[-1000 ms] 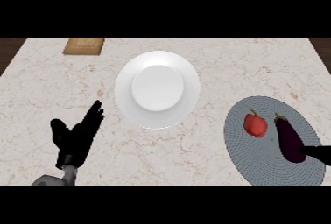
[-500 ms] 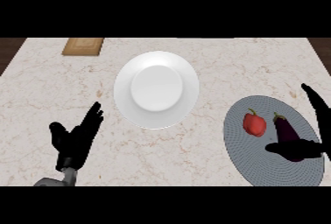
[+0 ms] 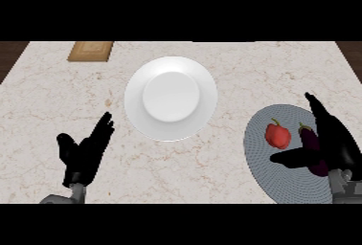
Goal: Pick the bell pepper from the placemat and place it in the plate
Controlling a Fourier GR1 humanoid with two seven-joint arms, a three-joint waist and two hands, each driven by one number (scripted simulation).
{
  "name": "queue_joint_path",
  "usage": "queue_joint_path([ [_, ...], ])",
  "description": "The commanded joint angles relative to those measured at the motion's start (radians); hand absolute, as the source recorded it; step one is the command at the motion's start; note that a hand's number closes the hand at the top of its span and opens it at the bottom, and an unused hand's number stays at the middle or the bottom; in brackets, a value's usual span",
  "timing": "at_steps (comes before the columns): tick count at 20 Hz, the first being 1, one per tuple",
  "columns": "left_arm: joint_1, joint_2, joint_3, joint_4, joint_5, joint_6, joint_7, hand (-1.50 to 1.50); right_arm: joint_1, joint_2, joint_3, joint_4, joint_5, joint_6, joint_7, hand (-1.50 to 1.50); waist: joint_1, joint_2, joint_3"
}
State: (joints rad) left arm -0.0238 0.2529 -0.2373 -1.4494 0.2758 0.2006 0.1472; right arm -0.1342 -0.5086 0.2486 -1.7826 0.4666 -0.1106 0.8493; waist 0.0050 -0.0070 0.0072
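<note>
The red bell pepper (image 3: pixel 277 135) lies on the grey placemat (image 3: pixel 283 177), right of the white plate (image 3: pixel 170 98), its long axis running toward and away from the robot, stem at the far end. Just right of the pepper, beside a purple eggplant (image 3: pixel 309 139), the right hand (image 3: pixel 331 143) hovers with fingers straight and thumb spread. Left of the plate rests the left hand (image 3: pixel 84 153), fingers straight and together. No writing shows.

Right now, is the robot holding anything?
No, nothing is held. The right robot hand is open over the placemat, beside the pepper. The left robot hand rests open.
</note>
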Motion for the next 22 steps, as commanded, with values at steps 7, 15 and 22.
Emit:
queue_joint_path([
  [7,0.005,-0.048,0.010,0.063,-0.042,-0.009,0.021,0.00,-0.065,0.042,-0.036,0.094,0.101,0.083,0.039,-1.50,-0.005,0.007,-0.007],
  [15,0.085,-0.028,0.033,-0.031,-0.023,-0.054,0.058,0.00,-0.098,0.124,-0.033,0.195,0.116,0.113,-0.001,-1.50,0.002,0.006,-0.007],
  [22,0.009,-0.076,0.029,0.022,-0.076,-0.024,0.064,0.00,-0.049,0.114,0.008,0.341,0.197,0.097,-0.198,1.50,-0.003,0.008,-0.007],
])
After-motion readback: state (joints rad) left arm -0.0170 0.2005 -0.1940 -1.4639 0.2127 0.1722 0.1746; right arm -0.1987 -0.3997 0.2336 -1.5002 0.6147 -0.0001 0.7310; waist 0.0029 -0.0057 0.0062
